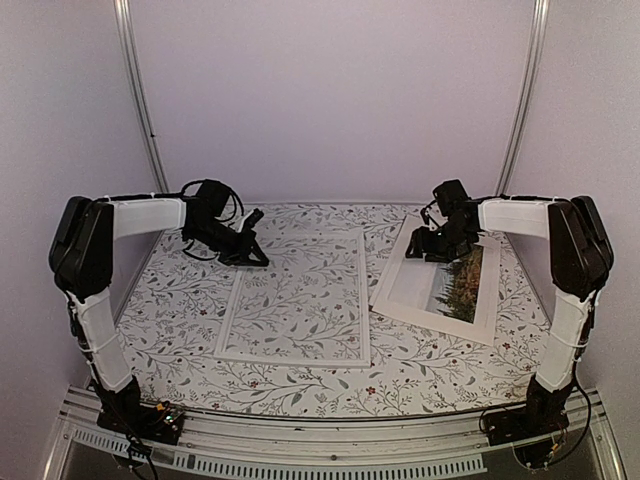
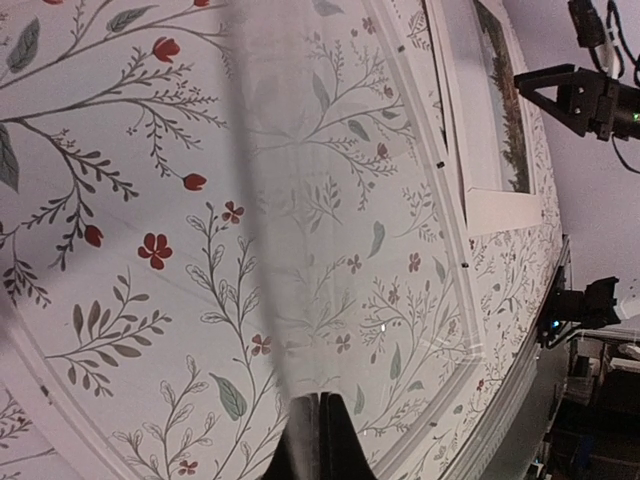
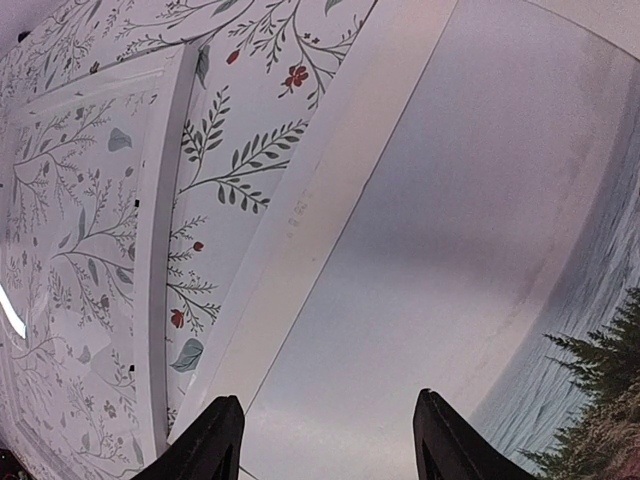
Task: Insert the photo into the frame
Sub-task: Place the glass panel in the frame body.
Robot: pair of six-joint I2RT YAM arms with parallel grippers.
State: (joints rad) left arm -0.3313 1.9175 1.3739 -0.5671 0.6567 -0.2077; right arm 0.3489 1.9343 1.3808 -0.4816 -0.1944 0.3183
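Frame: the frame [image 1: 295, 295] is lying flat mid-worktop [image 1: 180, 300], the floral cover showing through its pane, long sides running near to far.
Photo: the photo [image 1: 440, 283] is lying picture side up just right of the frame and wholly outside it. A thin strip of cover is showing between the 2.
Long axis: it is running near to far like the frame's, though sitting slightly skewed to it.
Right pincer: the right pincer [image 1: 432, 252] is hanging released over the photo's far end, right of the frame's far right corner. Its 2 fingers are standing apart over white border and pale sky, gripping nothing.
Left pincer: the left pincer [image 1: 252, 258] is sitting clenched on the edge of a raised clear sheet at the frame's far left corner. Whether it is touching the frame or hanging just above it, I cannot tell.
Nearer arm: the right arm is standing directly over the photo, while the left is waiting across the frame from it.
Coming move, as I judge it: the photo is needing a grip at its far edge, then a carry leftward and a small turn to square it with the frame.
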